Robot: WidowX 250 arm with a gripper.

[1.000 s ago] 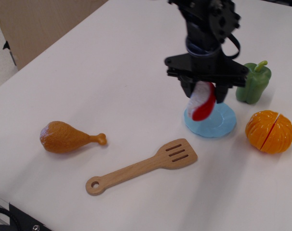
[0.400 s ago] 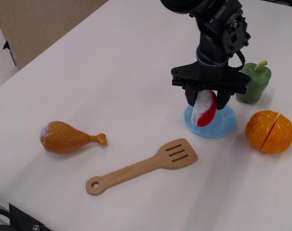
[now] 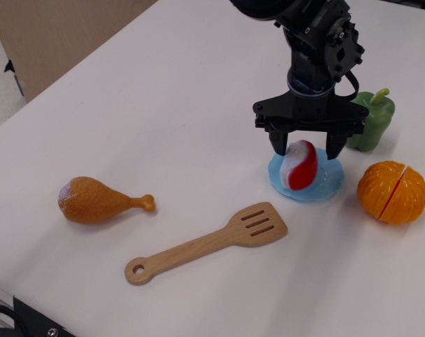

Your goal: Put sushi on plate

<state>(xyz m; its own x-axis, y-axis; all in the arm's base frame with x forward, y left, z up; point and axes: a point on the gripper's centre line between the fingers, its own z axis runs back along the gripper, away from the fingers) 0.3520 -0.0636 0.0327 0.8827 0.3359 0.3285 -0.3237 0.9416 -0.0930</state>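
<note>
The sushi [image 3: 299,166], white rice body with a glossy red top, lies tilted on the light blue plate [image 3: 326,184] at the right of the table. My gripper [image 3: 304,149] hangs straight above it, its black fingers [image 3: 276,143] spread to either side of the sushi and no longer pressing on it. The gripper is open. The arm and gripper hide the far rim of the plate.
A green toy pepper [image 3: 371,121] stands just behind the plate and an orange pumpkin-like toy [image 3: 393,192] sits to its right. A wooden spatula [image 3: 209,243] lies in front of the plate. A brown chicken drumstick [image 3: 97,201] lies at the left.
The gripper carried the sushi right and down over the plate. Its fingers have spread and the sushi has dropped from between them onto the plate.
</note>
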